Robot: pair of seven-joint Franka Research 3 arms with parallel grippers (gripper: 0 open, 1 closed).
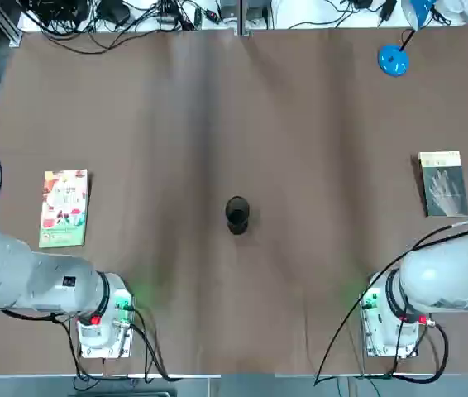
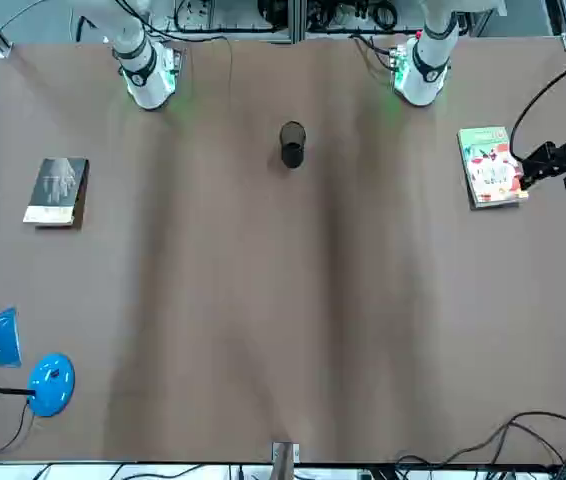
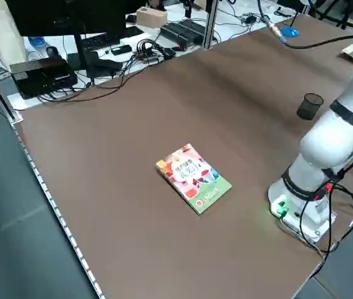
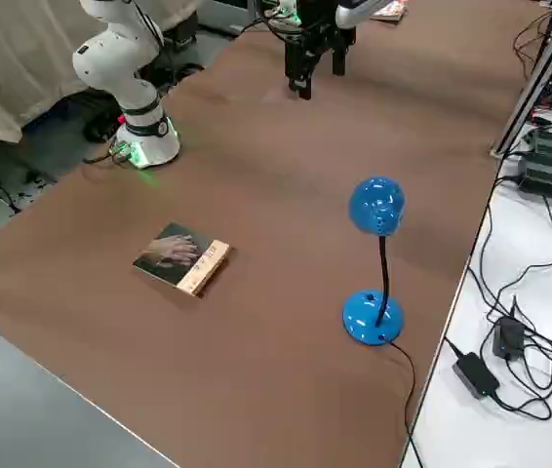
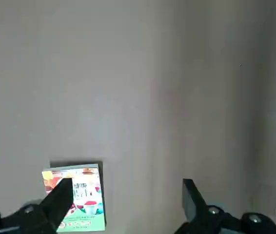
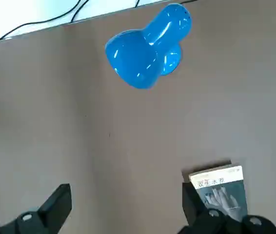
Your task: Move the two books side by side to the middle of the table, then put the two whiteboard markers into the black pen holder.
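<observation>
Brown table [image 1: 234, 124] fills the room, and not much lies on it. Taking the top view as a clock, the pale book [image 1: 64, 208] lies at nine o'clock, out near the left edge. The dark book [image 1: 443, 184] lies at three o'clock, out near the right edge. They are well apart. The black cup [image 1: 237, 214] stands right in the middle. I cannot see any markers anywhere.

The left gripper [image 5: 123, 207] hangs high over the table, its fingers spread wide and holding nothing. The pale book shows below it, by one finger. The right gripper [image 6: 126, 207] hangs high too, fingers spread wide and empty, with the dark book below it. A blue lamp [image 1: 393, 59] stands at one o'clock, far from the books.

I think the job is at its very start. The first step is the books, and neither one is in the middle yet.

Next, I think each arm must come down to its own book and bring it in toward the middle. The books are thin and flat, so gripping an edge may be hard. The cup sits where the books should go, so they must land beside it.
</observation>
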